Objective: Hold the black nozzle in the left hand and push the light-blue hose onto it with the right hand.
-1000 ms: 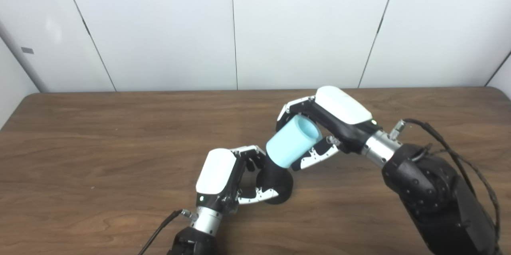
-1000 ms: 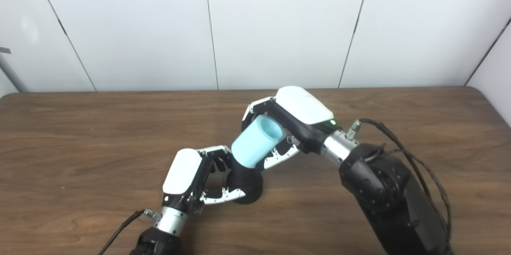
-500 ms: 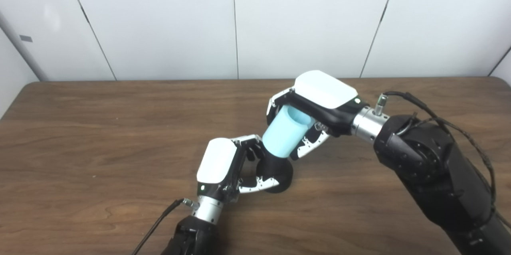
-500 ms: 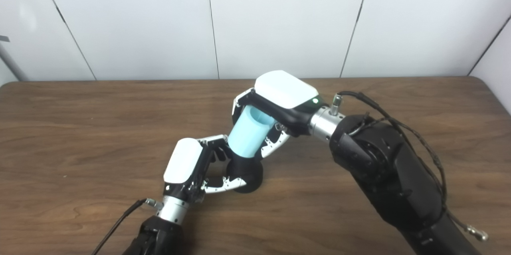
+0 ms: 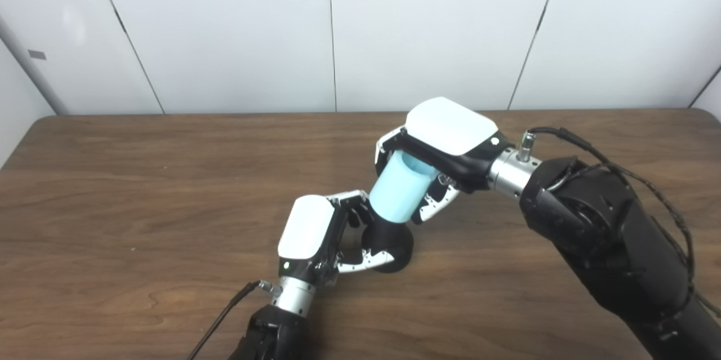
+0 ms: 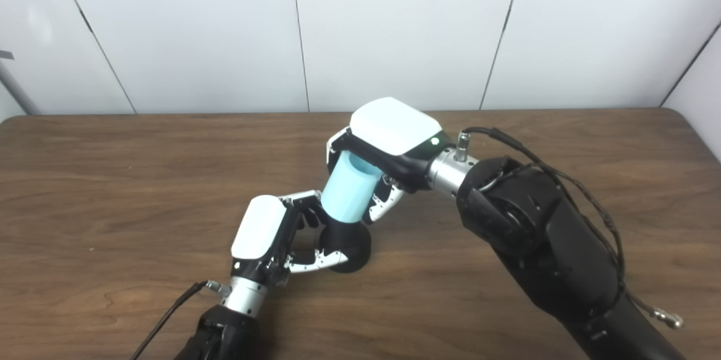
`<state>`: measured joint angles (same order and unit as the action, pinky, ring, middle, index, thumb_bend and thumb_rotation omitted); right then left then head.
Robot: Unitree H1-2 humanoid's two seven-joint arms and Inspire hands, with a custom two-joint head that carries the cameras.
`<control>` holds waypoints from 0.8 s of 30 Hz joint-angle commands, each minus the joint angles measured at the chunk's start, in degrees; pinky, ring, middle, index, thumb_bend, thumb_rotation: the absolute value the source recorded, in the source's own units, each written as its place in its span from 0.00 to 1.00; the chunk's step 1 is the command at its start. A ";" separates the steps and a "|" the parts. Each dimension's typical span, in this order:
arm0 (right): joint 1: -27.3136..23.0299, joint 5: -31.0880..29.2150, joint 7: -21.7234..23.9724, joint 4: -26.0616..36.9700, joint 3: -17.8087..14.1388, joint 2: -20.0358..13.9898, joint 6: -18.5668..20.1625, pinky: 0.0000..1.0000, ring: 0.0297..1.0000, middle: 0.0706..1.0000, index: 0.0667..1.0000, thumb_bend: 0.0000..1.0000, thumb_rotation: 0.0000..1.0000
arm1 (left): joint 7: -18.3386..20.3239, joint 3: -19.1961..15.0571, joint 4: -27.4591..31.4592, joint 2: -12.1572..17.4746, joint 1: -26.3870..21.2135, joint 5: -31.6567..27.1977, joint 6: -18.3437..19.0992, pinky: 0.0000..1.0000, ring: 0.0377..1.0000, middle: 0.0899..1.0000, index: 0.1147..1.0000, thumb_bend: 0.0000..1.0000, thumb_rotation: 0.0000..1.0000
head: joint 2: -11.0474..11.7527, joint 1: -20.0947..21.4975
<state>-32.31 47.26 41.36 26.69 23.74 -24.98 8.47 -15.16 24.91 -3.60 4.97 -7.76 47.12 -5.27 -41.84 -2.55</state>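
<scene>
Above brown table (image 5: 112,191), right hand (image 5: 436,149) tilts hose (image 5: 401,188) onto nozzle (image 5: 388,244).

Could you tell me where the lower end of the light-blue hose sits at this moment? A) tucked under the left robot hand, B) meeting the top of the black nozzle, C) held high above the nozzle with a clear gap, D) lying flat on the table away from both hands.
B: the light-blue hose, gripped by the right robot hand, meets the top of the black nozzle, which the left robot hand holds on the table.
</scene>
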 commanded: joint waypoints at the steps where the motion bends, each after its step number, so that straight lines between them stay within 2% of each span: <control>1: -0.14 -0.11 4.33 0.48 1.94 -0.85 -1.47 0.26 0.37 0.47 0.53 0.48 0.00 | 0.86 3.07 -4.92 -2.08 6.98 -0.41 0.40 0.35 0.40 0.41 0.44 0.48 0.00 | -0.12 0.03; 20: -5.09 6.83 14.18 1.98 5.48 0.58 -1.14 0.26 0.38 0.50 0.49 0.49 0.00 | 0.96 3.56 -4.83 -2.05 7.09 -0.25 0.71 0.33 0.40 0.41 0.44 0.47 0.00 | -0.65 0.04; 24: -6.41 8.02 18.52 2.23 5.74 1.12 0.18 0.26 0.38 0.50 0.49 0.49 0.00 | 0.84 3.65 -5.04 -1.95 6.99 -0.13 0.54 0.34 0.40 0.41 0.44 0.47 0.00 | -0.65 0.04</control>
<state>-38.34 55.25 55.01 28.74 27.95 -23.55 8.78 -15.06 25.41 -3.44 5.08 -7.75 47.21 -5.08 -42.45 -2.46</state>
